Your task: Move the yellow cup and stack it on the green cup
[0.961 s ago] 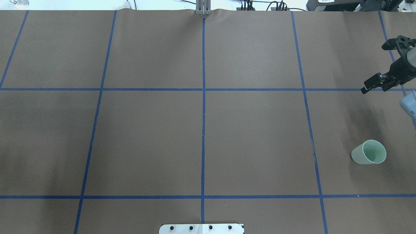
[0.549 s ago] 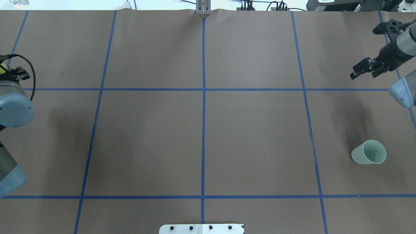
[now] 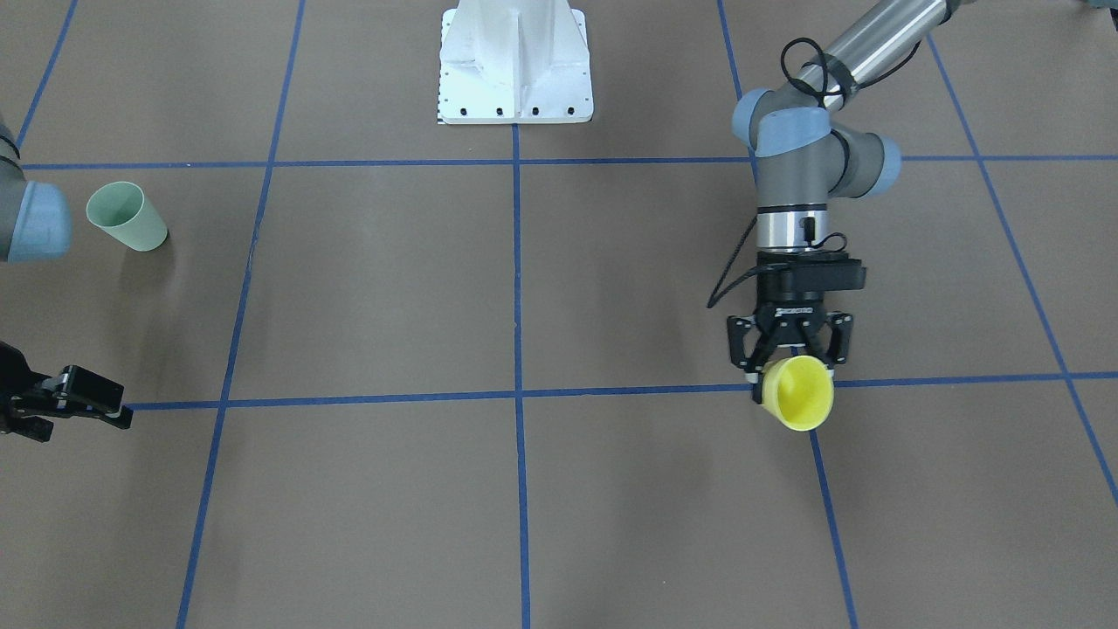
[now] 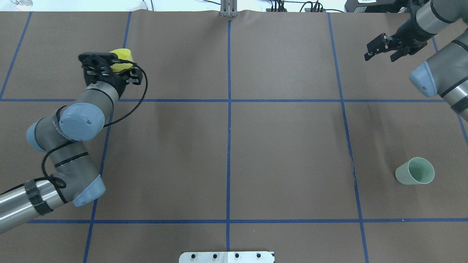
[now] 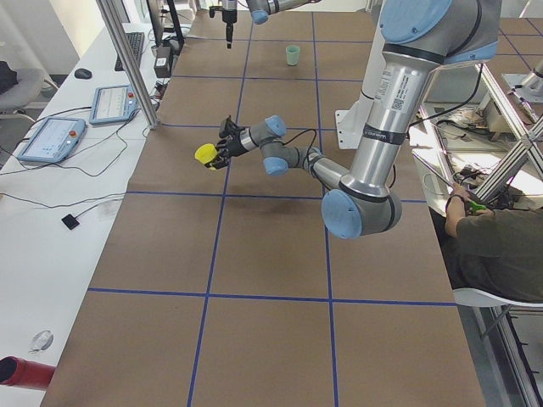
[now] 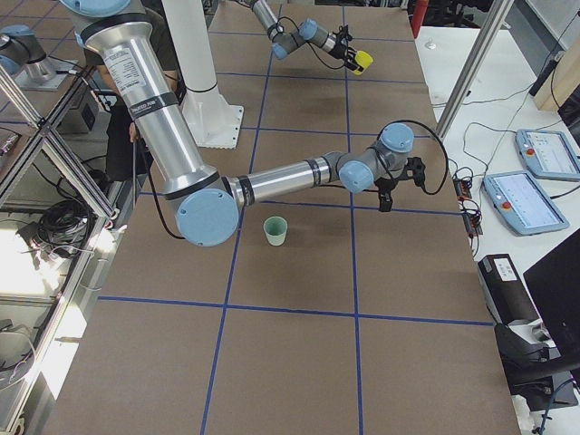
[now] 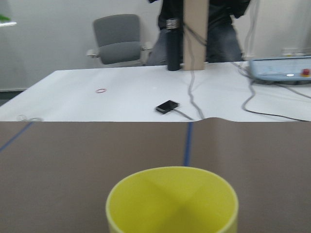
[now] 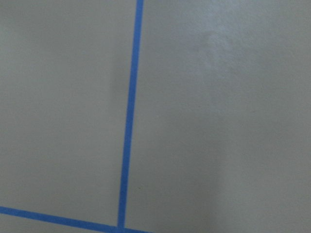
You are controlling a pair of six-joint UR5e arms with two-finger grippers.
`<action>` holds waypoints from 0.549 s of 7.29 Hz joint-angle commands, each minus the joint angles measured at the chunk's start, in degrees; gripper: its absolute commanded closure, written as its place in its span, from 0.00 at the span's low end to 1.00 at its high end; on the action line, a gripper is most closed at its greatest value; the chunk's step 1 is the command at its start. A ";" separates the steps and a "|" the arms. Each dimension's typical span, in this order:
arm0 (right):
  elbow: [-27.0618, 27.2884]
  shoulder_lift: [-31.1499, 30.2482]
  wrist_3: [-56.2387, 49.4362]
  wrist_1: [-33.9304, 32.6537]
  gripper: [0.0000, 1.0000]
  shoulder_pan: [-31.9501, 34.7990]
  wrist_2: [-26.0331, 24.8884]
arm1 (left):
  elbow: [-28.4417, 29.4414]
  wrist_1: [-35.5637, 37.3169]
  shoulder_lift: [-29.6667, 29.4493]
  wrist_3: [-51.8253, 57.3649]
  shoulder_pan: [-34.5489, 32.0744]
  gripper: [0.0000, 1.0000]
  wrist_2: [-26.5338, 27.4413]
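Observation:
The yellow cup [image 4: 123, 58] is held in my left gripper [image 4: 117, 64], which is shut on it above the far-left part of the table. In the front-facing view the yellow cup [image 3: 797, 394] tilts with its mouth away from the left gripper [image 3: 792, 371]. It fills the bottom of the left wrist view [image 7: 172, 204]. The green cup [image 4: 415, 171] stands upright and alone at the near right; it also shows in the front-facing view [image 3: 127, 217]. My right gripper [image 4: 381, 51] is open and empty, well beyond the green cup at the far right.
The brown table cover carries a blue tape grid [image 4: 229, 109]. The white robot base plate [image 4: 226, 256] sits at the near middle edge. A metal post [image 4: 228, 9] stands at the far edge. Cables and tablets [image 6: 544, 154] lie on a side table beyond.
My left arm has swung in from the left edge, carrying the yellow cup rightward and farther out. My right gripper has moved farther away and leftward. The green cup has not moved.

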 commanded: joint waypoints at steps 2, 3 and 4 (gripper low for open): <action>2.33 5.29 8.73 0.03 0.00 -5.23 -2.26 | 8.88 -14.34 -11.75 16.27 2.00 0.45 -13.99; 2.86 6.43 8.82 0.03 0.00 -6.63 -2.26 | 10.02 -15.25 -12.99 22.50 2.36 0.46 -20.47; 4.69 6.61 8.82 -0.05 0.00 -8.04 -2.00 | 12.03 -17.95 -15.96 28.56 2.28 0.46 -26.80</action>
